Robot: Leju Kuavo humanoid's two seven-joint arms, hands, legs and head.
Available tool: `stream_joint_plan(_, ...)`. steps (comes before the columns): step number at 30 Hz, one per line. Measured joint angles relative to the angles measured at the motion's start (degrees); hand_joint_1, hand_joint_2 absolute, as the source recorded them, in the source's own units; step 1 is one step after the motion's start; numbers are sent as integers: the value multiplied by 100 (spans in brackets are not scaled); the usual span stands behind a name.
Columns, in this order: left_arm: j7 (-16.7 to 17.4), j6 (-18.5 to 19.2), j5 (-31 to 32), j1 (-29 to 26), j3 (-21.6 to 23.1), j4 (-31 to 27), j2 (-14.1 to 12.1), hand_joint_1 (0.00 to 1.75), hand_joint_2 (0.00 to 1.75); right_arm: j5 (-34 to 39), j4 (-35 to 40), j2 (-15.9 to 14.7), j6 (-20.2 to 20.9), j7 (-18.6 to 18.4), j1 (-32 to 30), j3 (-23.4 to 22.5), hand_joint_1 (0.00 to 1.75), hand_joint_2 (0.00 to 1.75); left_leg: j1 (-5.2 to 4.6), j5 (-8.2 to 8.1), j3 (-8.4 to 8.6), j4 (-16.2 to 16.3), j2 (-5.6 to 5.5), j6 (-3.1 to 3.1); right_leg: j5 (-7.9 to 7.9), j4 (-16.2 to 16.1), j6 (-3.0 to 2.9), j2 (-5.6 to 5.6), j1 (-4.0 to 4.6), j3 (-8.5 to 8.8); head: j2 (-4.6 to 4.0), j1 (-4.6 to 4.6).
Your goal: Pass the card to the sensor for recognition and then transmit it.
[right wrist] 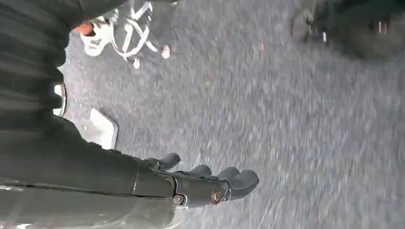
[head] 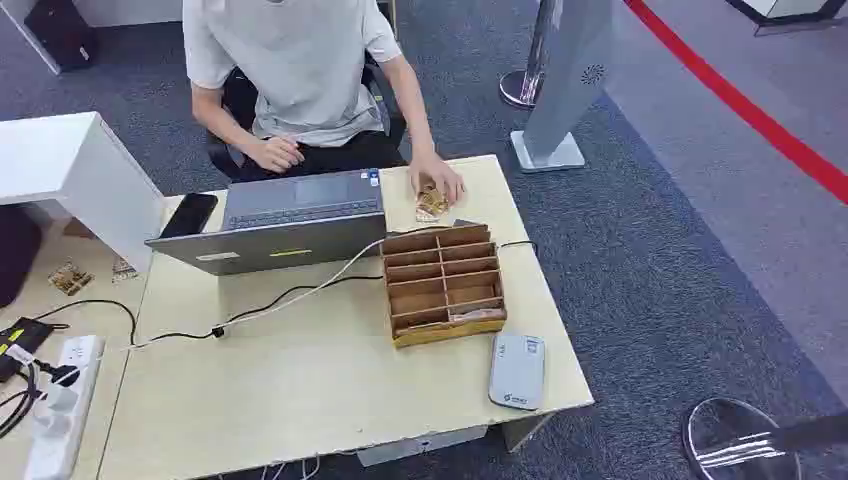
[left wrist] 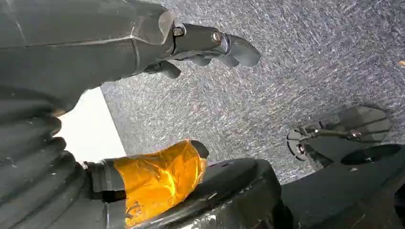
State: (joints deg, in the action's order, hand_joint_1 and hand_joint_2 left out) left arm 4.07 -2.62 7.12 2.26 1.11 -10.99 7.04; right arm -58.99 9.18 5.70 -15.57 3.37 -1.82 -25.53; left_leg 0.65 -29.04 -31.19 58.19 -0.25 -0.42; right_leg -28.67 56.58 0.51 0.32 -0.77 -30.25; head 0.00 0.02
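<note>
A small stack of patterned cards (head: 432,203) lies at the table's far edge under a person's hand (head: 437,180). In front of it stands a wooden slotted box (head: 442,282), with another card (head: 478,314) lying in its nearest slot. The sensor (head: 517,371), a flat grey-white device, rests at the near right corner of the table (head: 300,380). My left hand (left wrist: 210,45) hangs over grey carpet with its fingers apart and nothing in them; its thumb (left wrist: 157,181) is wrapped in orange tape. My right hand (right wrist: 210,183) also hangs over carpet and holds nothing.
A grey laptop (head: 290,220) stands at the back left of the table, with a black phone (head: 188,214) beside it and cables (head: 290,295) running across. A power strip (head: 60,400) and loose cards (head: 70,277) lie on the lower table at left. The person sits behind the table.
</note>
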Motion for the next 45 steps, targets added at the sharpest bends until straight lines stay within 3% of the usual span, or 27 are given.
stream_joint_plan(2,2,-13,-37,-2,-28,0,4,0,175,107,92,39,-322,86,-30,-59,0,175,0,0,0,0,0,0,0,0,0,0,0,0,0,0)
stream_joint_plan(6,-41,-61,-158,-5,-140,2,31,0,175,410,440,276,-1346,591,-154,-327,0,175,1,0,1,0,0,0,0,0,0,0,1,0,0,0)
stream_joint_plan(9,-68,153,121,-1,-133,2,15,0,175,1100,710,172,-1558,1138,-147,-661,0,175,-4,0,0,0,0,0,0,1,0,0,-4,0,0,-2)
stream_joint_plan(13,-72,267,234,-13,-125,2,-53,0,175,1475,1010,-337,-1258,1580,-105,-1246,0,175,-11,1,-6,8,0,4,1,1,2,-3,-12,1,0,2)
stream_joint_plan(16,-74,306,306,-18,-122,4,-90,0,175,1267,1860,-549,-500,1269,-291,-1609,0,175,-11,-3,-17,15,-3,11,5,0,8,-7,-12,-1,0,2)
stream_joint_plan(17,-85,313,343,-21,-120,4,-98,0,175,1103,2585,-619,96,1075,-342,-1850,0,175,-14,-5,-16,16,-1,13,5,0,8,-7,-14,-3,0,-2)
stream_joint_plan(21,-127,321,374,-25,-118,4,-122,0,175,830,3888,-665,727,1018,-344,-2372,0,175,-18,-1,-14,18,-1,28,5,2,9,-9,-18,-5,0,-2)
stream_joint_plan(26,-173,350,422,-30,-109,7,-133,0,175,903,4931,-863,877,1049,-190,-2776,0,175,-13,0,-14,18,-1,28,5,3,8,-9,-14,-1,0,0)
stream_joint_plan(30,-245,385,483,-26,-74,7,-133,0,175,1329,5082,-1286,833,1434,36,-2765,0,175,-22,0,-15,18,0,29,6,10,9,-8,-18,-3,0,-4)
stream_joint_plan(32,-269,400,558,-27,-68,7,-138,0,175,1532,5202,-1504,658,1526,118,-2598,0,175,-19,1,-15,20,0,31,8,10,12,-8,-17,-3,0,0)
stream_joint_plan(35,-360,424,684,-25,-13,7,-140,0,175,1729,5596,-1750,353,1675,125,-1956,0,175,-25,2,-18,22,-1,32,11,14,16,-9,-21,-7,0,-7)
stream_joint_plan(40,-664,557,900,7,124,7,-129,0,175,1325,7211,-2223,-261,995,130,-98,0,175,-42,13,-23,23,12,48,11,40,16,0,-40,-27,0,-2)
stream_joint_plan(45,-592,446,1025,66,216,7,-48,0,175,931,7796,-2372,-463,636,900,1584,0,175,-42,31,-20,23,15,43,17,49,17,4,-38,-34,0,-7)
